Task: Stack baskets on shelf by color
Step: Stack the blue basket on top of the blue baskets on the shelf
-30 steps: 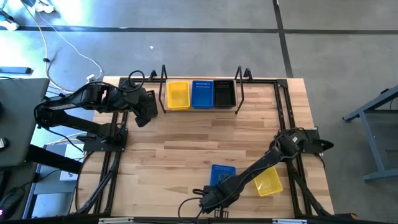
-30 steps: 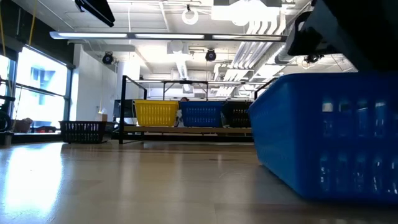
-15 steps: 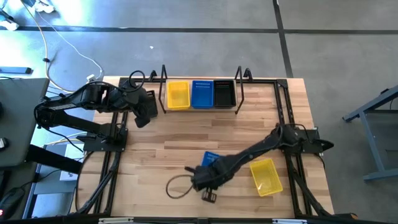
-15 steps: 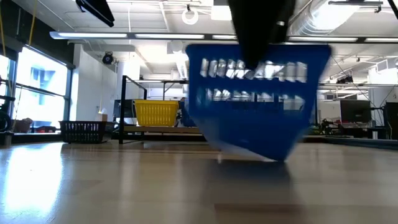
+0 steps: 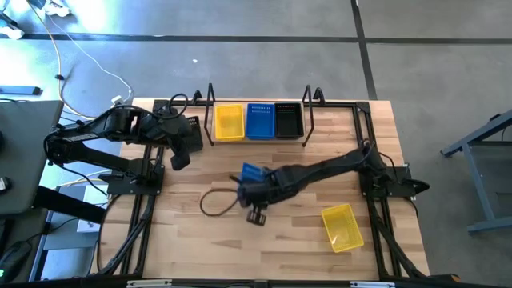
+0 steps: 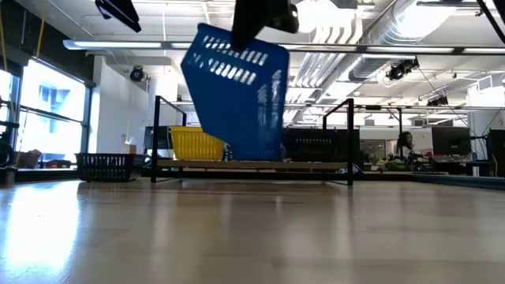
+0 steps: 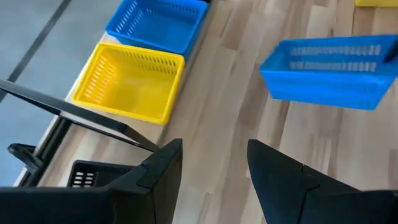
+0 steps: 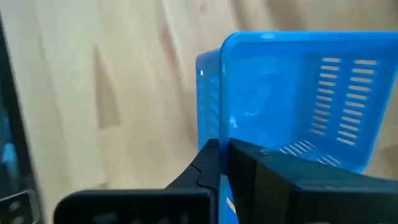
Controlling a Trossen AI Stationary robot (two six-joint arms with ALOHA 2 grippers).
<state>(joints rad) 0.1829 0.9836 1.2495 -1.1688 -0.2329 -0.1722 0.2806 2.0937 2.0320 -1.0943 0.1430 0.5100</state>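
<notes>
My right gripper (image 5: 250, 184) is shut on a blue basket (image 5: 252, 171) above the table's middle; in the low view this basket (image 6: 237, 91) hangs tilted, clear of the tabletop. On the shelf (image 5: 260, 140) at the far edge stand a yellow basket (image 5: 230, 122), a blue basket (image 5: 261, 120) and a black basket (image 5: 289, 120), side by side on their bottoms. Another yellow basket (image 5: 342, 226) rests on the table at the near right. My left gripper (image 7: 214, 165) hovers open left of the shelf, with nothing between its fingers. My right gripper pinches one side wall of the blue basket at its rim (image 8: 221, 127), one finger (image 8: 255, 165) inside the basket and the other (image 8: 202, 165) outside. The fingers come from above, slanting down. The basket hangs tilted below them, lifted clear of the table.
A black basket (image 6: 105, 166) stands left of the shelf, also seen under my left gripper (image 7: 93, 177). The shelf's black wire end frames (image 5: 210, 112) rise at both ends. A cable loop (image 5: 212, 202) lies near the held basket. Bare wood spreads before the shelf.
My right gripper has swung from the near edge toward the table's middle and the shelf, rising. The blue basket went with it: it stood on the table a second ago and now hangs tilted in the air. The cable loop trailed along.
</notes>
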